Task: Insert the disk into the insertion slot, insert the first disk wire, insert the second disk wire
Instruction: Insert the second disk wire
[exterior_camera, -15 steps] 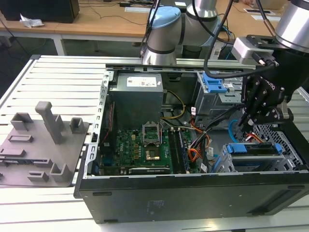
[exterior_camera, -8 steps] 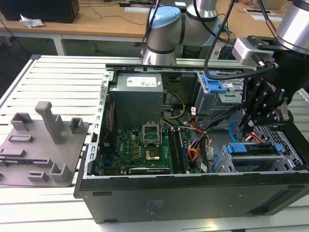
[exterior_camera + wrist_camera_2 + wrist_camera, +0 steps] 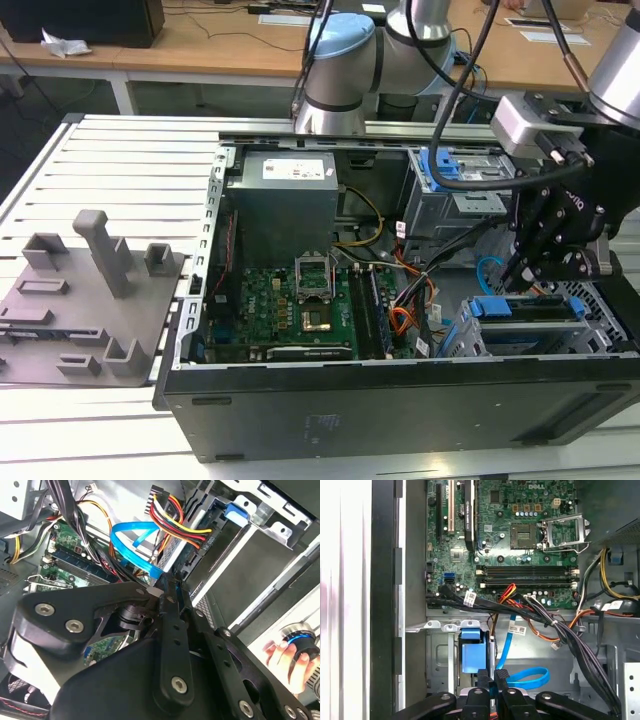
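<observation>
Gripper [image 3: 493, 676] is clenching the second disk wire [image 3: 530, 678] by its connector, apparently the last wiring step; seating calls for alignment with the disk [image 3: 527, 309] directly below.

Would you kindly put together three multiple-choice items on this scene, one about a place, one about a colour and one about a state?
1. In the exterior view, the pincer is:
A) at that view's far left
B) over the insertion slot at that view's right
C) at that view's bottom edge

2. The looped second disk wire is:
A) light blue
B) green
C) white

3. The computer case is:
A) closed
B) open, with the motherboard exposed
C) standing upright

Answers:
1 B, the pincer sits above the silver cage.
2 A, the loop shows light blue in the first wrist view.
3 B, the board lies bare in the exterior view.
</observation>
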Controlling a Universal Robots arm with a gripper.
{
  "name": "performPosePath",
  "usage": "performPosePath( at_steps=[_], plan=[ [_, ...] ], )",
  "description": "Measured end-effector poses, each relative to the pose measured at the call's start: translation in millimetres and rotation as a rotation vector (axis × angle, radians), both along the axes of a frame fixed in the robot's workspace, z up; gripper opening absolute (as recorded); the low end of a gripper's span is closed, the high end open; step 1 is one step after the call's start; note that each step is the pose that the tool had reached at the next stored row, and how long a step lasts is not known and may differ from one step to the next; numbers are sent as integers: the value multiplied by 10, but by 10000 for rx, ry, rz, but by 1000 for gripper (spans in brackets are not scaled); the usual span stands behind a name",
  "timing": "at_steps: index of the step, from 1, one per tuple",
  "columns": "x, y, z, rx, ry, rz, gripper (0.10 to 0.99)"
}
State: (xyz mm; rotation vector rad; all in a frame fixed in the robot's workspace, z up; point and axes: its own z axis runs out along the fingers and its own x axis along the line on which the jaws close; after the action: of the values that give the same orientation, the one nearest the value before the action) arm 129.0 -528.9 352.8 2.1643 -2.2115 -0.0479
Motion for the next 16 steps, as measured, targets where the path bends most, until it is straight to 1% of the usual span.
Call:
performPosePath(
  at_steps=[2, 3, 5, 7, 16],
  plan=[
    [12, -21, -3, 70, 2, -7, 165],
    [34, -34, -6, 93, 8, -7, 165],
    [95, -67, -17, 114, 29, -6, 165],
    [120, -88, -35, 121, 40, -7, 165],
    [204, -96, -108, 152, 60, -7, 165]
  ],
)
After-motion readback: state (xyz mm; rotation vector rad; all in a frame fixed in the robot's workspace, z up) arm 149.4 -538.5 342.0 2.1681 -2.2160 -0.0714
